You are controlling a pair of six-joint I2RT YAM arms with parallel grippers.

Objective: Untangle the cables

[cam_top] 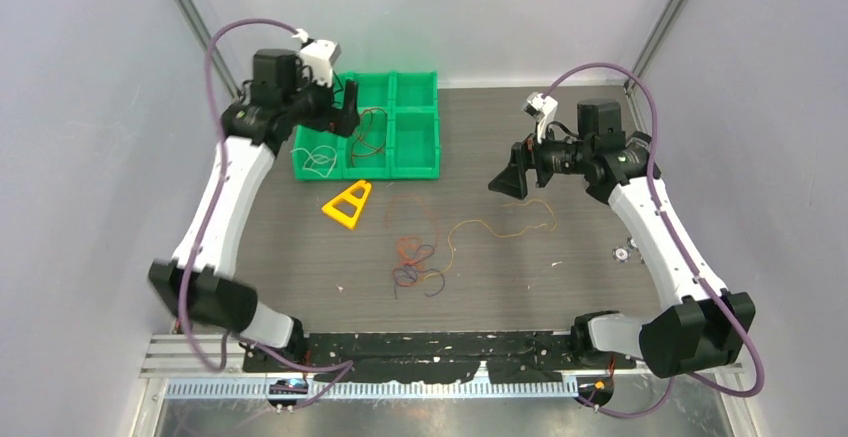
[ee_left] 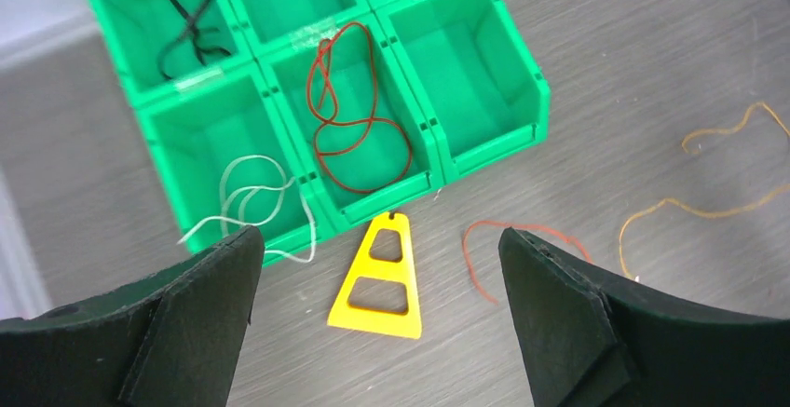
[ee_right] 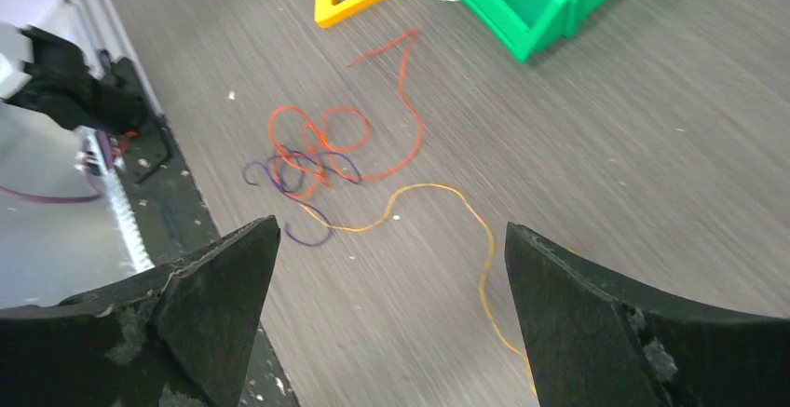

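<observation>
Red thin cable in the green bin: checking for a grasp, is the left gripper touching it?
Apart. Left wrist view: left gripper open, plain gap to the red thin cable.

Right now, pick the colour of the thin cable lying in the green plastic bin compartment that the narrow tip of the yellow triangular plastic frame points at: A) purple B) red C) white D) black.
B: the thin red cable loops inside that compartment of the green plastic bin, just beyond the yellow triangular plastic frame. The white cable lies next door.

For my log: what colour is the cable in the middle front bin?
Red cable; clearest in left wrist view.
</observation>
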